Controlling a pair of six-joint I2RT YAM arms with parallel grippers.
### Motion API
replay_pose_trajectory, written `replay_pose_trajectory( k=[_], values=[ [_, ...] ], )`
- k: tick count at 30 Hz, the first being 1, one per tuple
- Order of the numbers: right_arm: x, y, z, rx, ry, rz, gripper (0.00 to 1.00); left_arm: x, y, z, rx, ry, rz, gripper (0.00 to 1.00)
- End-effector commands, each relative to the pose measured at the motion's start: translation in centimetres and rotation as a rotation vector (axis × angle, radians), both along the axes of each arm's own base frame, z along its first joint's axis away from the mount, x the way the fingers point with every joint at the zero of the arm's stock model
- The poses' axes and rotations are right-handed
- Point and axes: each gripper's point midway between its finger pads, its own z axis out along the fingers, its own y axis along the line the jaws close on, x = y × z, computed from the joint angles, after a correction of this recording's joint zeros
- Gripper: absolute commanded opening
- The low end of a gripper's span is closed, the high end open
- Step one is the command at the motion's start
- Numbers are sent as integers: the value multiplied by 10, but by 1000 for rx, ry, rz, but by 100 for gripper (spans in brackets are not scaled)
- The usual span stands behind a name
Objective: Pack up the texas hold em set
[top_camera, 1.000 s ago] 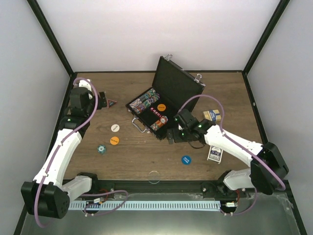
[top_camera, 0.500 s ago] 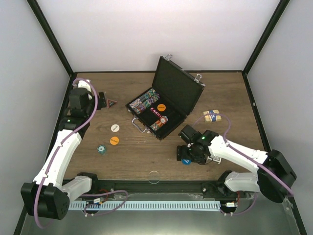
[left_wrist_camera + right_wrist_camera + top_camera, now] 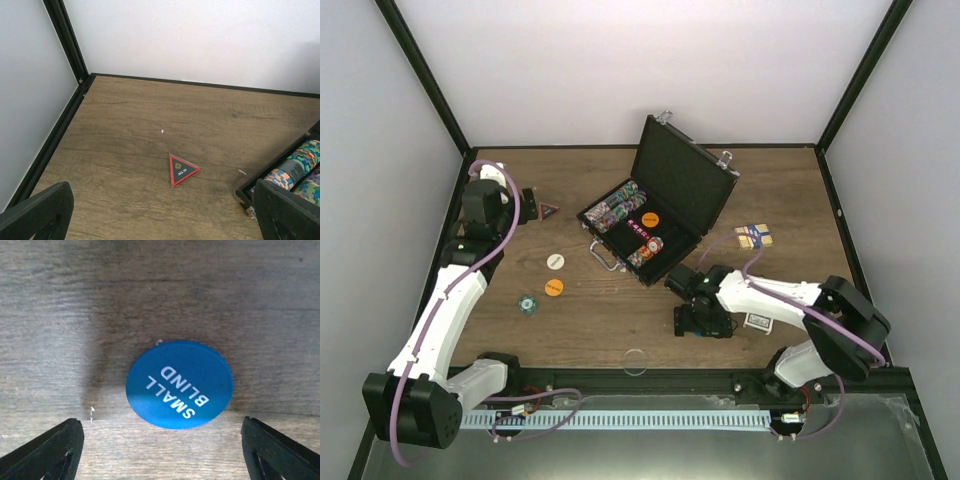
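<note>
The black case [image 3: 682, 190] stands open mid-table with rows of multicoloured chips [image 3: 616, 209] and an orange button [image 3: 651, 218] inside. My right gripper [image 3: 698, 323] is open and empty, lowered over the blue "SMALL BLIND" button [image 3: 179, 384], which lies flat on the wood between and just ahead of my fingertips [image 3: 47, 450]. A white deck [image 3: 758, 321] peeks out beside the right arm. My left gripper [image 3: 526, 195] is open and empty at the far left, near a red-edged "ALL IN" triangle [image 3: 181, 169]. The case's chip rows [image 3: 300, 162] show at the right of the left wrist view.
A white button [image 3: 554, 261], an orange button [image 3: 553, 287] and a small teal chip stack [image 3: 527, 304] lie on the left of the table. A second card pack [image 3: 754, 236] lies right of the case. A clear disc [image 3: 635, 360] sits near the front edge. Black frame posts line the walls.
My right gripper has moved from beside the case toward the front and come down over the blue button, now hiding it from above. The left arm has not moved.
</note>
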Motion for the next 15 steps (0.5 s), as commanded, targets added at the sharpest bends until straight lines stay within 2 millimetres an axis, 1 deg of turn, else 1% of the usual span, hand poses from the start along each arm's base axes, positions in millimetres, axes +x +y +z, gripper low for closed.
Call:
replay_pose_trajectory(
  k=[1,6,15],
  values=[
    [13,5,3,-34,-49,-4,86,-1,0,5,-7,-23,-1,100],
    [15,3,-3,-59,-48,2,82,-1,-1,4,-7,-21,-2,100],
    [12,-3,-13,-86,-39,8,80,-1,-1,4,-7,-20,-3,100]
  ],
)
